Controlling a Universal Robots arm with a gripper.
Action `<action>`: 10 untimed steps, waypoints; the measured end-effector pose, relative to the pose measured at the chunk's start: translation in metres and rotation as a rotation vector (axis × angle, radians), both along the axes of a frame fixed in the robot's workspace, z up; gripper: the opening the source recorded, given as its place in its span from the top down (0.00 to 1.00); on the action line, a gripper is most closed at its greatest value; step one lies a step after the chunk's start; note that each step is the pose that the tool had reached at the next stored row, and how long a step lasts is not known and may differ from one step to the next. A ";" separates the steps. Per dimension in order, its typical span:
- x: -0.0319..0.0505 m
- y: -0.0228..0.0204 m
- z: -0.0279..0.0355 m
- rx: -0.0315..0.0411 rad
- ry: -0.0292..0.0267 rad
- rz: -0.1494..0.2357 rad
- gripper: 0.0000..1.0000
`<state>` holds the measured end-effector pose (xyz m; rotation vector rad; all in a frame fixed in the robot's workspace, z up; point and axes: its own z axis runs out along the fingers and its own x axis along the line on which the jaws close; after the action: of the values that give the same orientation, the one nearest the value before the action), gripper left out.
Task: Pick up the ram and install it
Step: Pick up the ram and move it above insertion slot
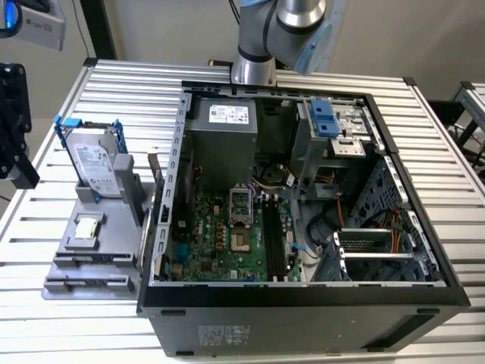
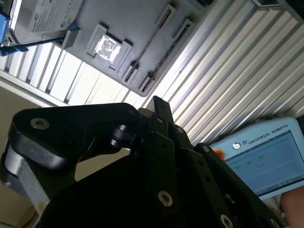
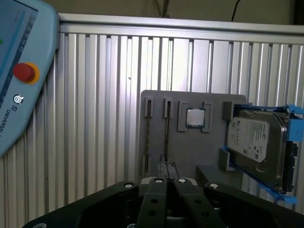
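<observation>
The ram shows as two thin strips standing on edge, ram point(image 3: 166, 135) and its neighbour point(image 3: 148, 135), in the long holders of the grey fixture plate point(image 3: 190, 156). In the second wrist view the ram point(image 2: 145, 47) is a thin dark line. My gripper point(image 3: 166, 167) hangs well away from the plate, its fingers pressed together with nothing between them. In the exterior view the gripper point(image 1: 19, 163) is at the far left, beyond the table's edge. The motherboard's black slots point(image 1: 273, 244) lie inside the open case.
The plate also carries a silver hard drive point(image 1: 96, 163) in a blue-clipped frame and a small square chip point(image 1: 86, 227). The open computer case point(image 1: 303, 292) fills the table's middle. A teach pendant point(image 3: 19, 71) with a red button lies near the ribbed tabletop point(image 3: 95, 118).
</observation>
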<state>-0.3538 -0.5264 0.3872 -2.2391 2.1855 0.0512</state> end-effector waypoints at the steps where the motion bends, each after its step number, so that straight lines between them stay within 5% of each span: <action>1: 0.0000 0.0000 0.0000 0.0000 0.0001 0.000 1.00; 3: 0.0001 -0.0001 0.0000 0.0000 0.0077 0.000 1.00; 10: 0.0001 -0.0001 0.0000 0.0000 0.0087 0.000 1.00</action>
<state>-0.3537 -0.5265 0.3872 -2.2431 2.1898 0.0611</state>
